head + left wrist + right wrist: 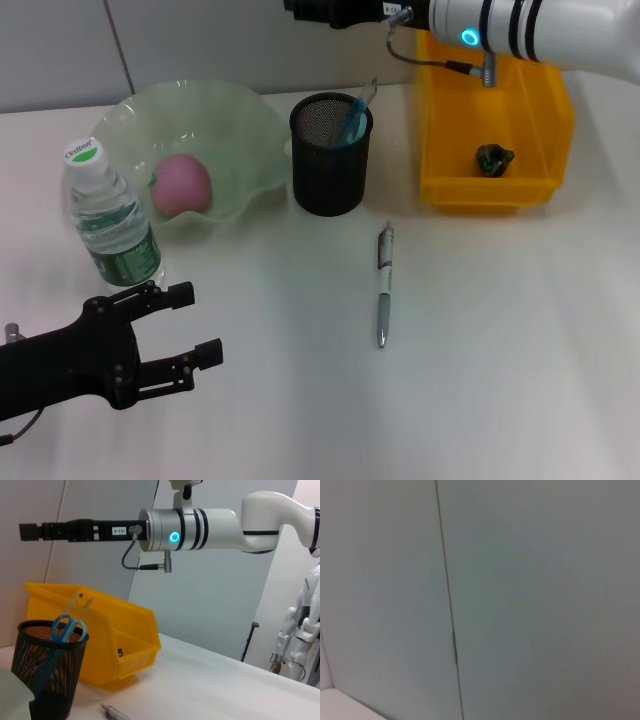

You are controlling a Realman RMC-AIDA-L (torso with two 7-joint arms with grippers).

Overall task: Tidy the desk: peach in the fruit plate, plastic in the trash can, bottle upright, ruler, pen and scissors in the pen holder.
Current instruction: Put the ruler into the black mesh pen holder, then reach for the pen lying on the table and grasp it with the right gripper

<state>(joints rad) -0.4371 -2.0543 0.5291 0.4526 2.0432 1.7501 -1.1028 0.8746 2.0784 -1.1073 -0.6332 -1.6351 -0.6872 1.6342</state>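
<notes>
Head view: I see the pen [383,287] left as the only loose item, lying on the table [520,340] at centre frame, just below the holder [331,154].
Pen axis: it runs nearly top to bottom in the frame, clip end toward the holder, tip toward the lower edge.
Pen look: slim, silver-grey with a darker grip; it lies flat and free, touching nothing else.
Left gripper [190,325]: lower left of the frame, fingers spread and empty, pointing right; the pen lies to its right and slightly up.
Right gripper [300,8]: top edge of the frame, raised above the holder and bin [490,190]; I cannot tell its finger state.
Nearer arm: I judge the left is nearer in the frame, but its fingers would meet the pen crosswise only after a turn.
Done so far: peach [181,184] in the plate [250,130], bottle [110,218] upright at left, plastic [493,158] in the bin, scissors [62,628] and ruler [80,605] in the holder.
Right wrist view: only wall, no help.
</notes>
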